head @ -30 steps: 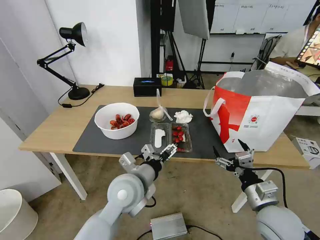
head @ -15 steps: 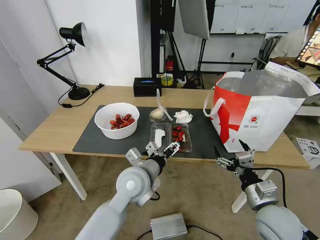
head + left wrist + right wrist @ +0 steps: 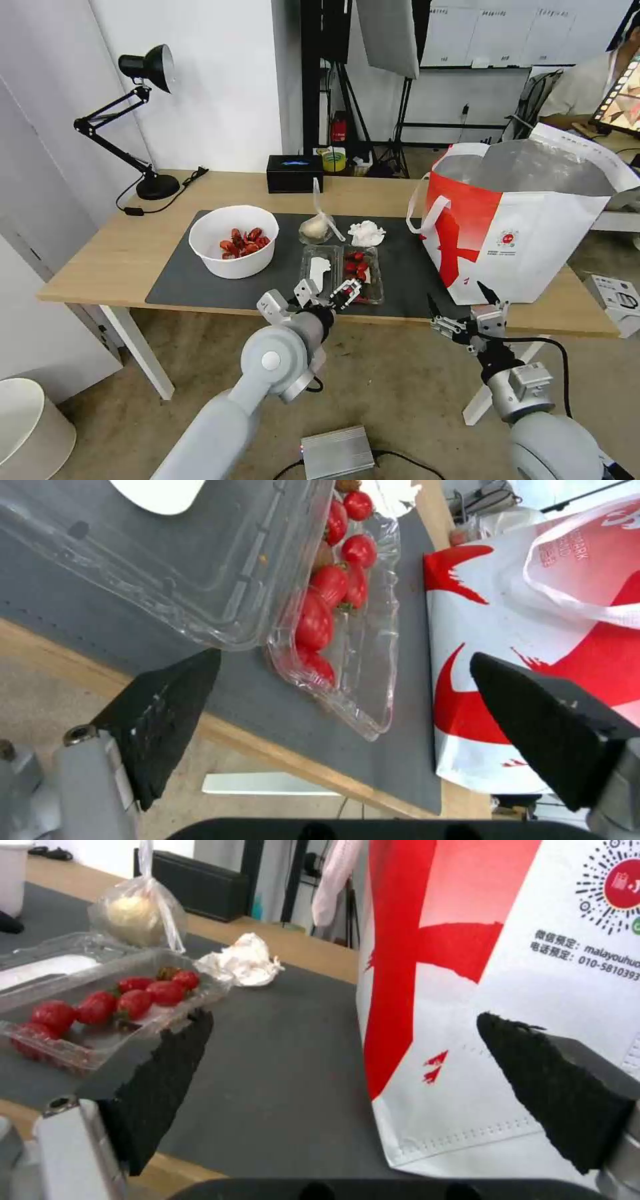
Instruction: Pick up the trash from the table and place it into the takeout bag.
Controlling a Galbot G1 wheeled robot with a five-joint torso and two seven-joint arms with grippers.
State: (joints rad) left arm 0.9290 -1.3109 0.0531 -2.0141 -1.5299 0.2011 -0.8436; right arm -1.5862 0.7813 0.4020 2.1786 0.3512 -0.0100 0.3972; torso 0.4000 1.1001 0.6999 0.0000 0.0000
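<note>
Light wood table (image 3: 120,257) with its dark grey mat (image 3: 200,283) carries the whole spread: white bowl (image 3: 233,240) of red shells at the left, knotted clear bag (image 3: 315,227) and crumpled tissue (image 3: 367,233) behind, clear clamshell (image 3: 340,273) with red bits at the near edge. Left gripper (image 3: 328,291) hovers right at that clamshell's near edge, fingers spread wide, nothing between them. Right gripper (image 3: 467,308) hangs off the table's front edge, just before the takeout bag (image 3: 527,220), fingers splayed apart too. Takeout bag stands upright on the table's right end, mouth open.
</note>
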